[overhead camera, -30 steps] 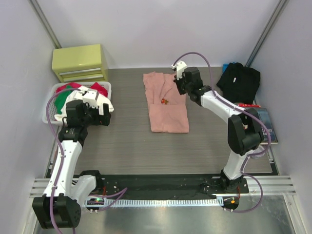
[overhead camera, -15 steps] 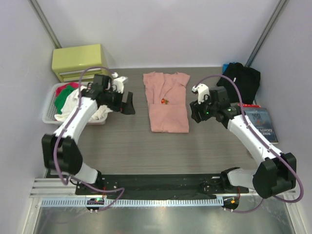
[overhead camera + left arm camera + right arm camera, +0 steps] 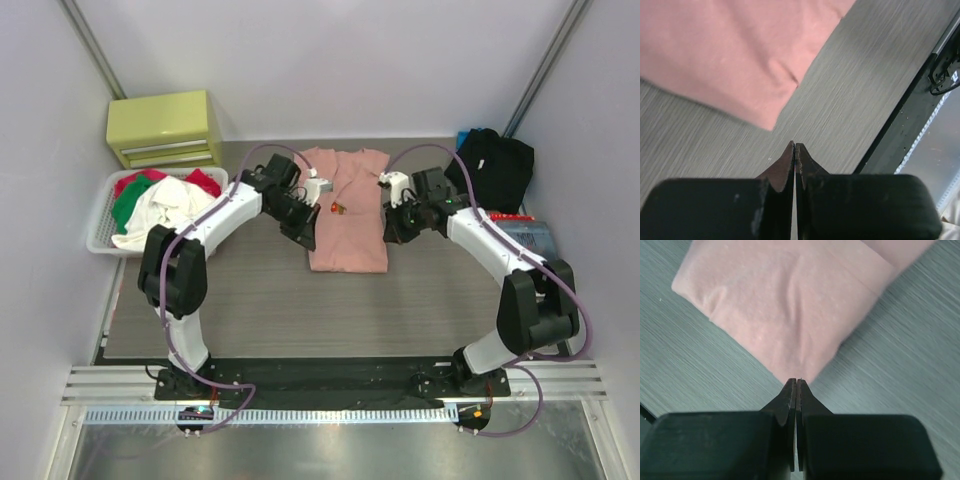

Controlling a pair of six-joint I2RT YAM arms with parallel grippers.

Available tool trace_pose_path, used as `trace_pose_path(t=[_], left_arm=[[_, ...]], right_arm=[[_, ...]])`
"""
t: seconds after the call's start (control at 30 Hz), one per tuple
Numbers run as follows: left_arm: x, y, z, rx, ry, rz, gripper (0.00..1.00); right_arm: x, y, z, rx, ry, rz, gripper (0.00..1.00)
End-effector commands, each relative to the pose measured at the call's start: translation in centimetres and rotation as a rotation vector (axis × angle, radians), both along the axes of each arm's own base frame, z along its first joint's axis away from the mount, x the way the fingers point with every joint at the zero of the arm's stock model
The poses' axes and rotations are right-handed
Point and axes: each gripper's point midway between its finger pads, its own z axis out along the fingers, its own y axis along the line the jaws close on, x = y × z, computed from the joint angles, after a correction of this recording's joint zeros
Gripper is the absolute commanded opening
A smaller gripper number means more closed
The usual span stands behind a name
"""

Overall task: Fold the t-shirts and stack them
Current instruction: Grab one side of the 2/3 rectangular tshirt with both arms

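Grey wood-grain table (image 3: 250, 300), pale walls around. Salmon-pink t-shirt (image 3: 345, 215) folded lengthwise at centre; black t-shirt (image 3: 492, 165) heaped far right. Left gripper (image 3: 795, 146) and right gripper (image 3: 796, 381) flank pink shirt's near corners, fingers pressed together, empty. Yellow-green drawer unit (image 3: 165, 128) far left, laundry basket (image 3: 100, 215) beside.

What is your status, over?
Left gripper, right gripper: jaws shut, flanking salmon-pink cloth t-shirt. Shirt folded narrow, lying flat. Black cloth t-shirt heaped far right. Nothing blocking.
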Motion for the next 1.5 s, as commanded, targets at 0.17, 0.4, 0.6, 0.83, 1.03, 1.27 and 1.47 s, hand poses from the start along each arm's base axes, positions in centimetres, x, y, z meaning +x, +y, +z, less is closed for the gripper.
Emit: trace_pose_path(t=[0.17, 0.4, 0.6, 0.83, 1.03, 1.27, 1.47], left_arm=[[3.9, -1.8, -1.0, 0.033, -0.099, 0.033, 0.0], [4.8, -2.6, -6.2, 0.059, -0.033, 0.028, 0.0], [3.9, -2.6, -10.6, 0.091, 0.065, 0.013, 0.0], [-0.4, -2.2, -10.9, 0.088, 0.063, -0.011, 0.0], [-2.9, -2.0, -9.6, 0.087, 0.033, -0.042, 0.0], [-5.7, -2.7, -7.9, 0.083, -0.021, -0.094, 0.0], [-5.2, -2.3, -6.1, 0.099, -0.128, -0.093, 0.0]], right_arm=[[2.1, 5.6, -2.5, -0.008, 0.002, 0.114, 0.01], [2.9, 7.0, -5.8, -0.035, 0.059, 0.133, 0.01], [2.4, 6.9, -7.8, -0.045, 0.107, 0.128, 0.01], [-1.3, 6.3, -8.2, -0.03, 0.164, 0.148, 0.01], [-6.4, 8.0, -7.3, -0.011, 0.155, 0.221, 0.01], [-9.4, 8.6, -5.4, 0.071, 0.114, 0.275, 0.01], [-9.6, 7.4, -4.8, 0.049, 0.031, 0.271, 0.01]])
